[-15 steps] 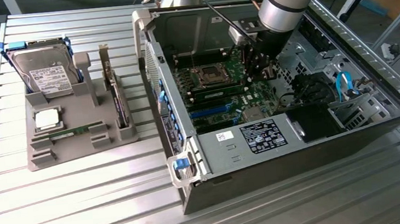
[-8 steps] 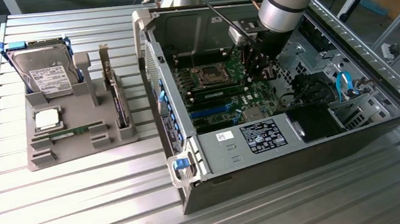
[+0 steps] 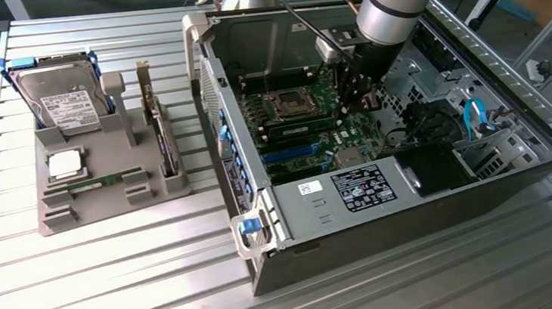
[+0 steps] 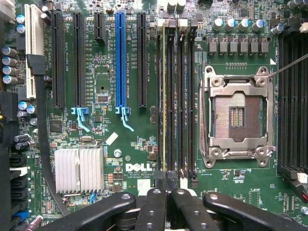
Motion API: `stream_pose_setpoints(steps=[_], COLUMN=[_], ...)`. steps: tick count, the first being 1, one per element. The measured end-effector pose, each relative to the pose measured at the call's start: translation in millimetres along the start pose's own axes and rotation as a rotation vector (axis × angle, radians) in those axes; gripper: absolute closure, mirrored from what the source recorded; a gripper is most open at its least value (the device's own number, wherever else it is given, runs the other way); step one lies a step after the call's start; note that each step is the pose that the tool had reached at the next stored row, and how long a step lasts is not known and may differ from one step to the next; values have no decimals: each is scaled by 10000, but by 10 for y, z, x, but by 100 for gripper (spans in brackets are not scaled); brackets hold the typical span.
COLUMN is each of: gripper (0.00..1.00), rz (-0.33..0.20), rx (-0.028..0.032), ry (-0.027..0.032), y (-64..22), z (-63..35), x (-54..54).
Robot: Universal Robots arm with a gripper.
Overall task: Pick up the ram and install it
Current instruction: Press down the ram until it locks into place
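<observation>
Overhead, shut jaws rest above seated ram (image 4: pixel 164 96)

Ribbed aluminium table (image 3: pixel 115 276) under even light.

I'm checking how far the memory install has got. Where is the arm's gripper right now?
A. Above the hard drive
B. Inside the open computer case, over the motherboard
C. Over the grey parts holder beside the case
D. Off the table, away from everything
B: in the exterior view the gripper reaches into the open computer case, over the motherboard, away from the grey parts holder.
</observation>
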State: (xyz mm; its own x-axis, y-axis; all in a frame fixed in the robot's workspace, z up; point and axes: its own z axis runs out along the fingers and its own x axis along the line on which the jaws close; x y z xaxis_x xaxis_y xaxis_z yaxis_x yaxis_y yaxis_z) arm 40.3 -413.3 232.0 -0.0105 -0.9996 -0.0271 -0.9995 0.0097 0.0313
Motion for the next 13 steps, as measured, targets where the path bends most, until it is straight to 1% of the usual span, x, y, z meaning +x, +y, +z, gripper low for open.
stream_pose_setpoints(steps=[13], gripper=[89], rz=[1], rx=[0], ry=[0], y=[0], z=[11], x=[0])
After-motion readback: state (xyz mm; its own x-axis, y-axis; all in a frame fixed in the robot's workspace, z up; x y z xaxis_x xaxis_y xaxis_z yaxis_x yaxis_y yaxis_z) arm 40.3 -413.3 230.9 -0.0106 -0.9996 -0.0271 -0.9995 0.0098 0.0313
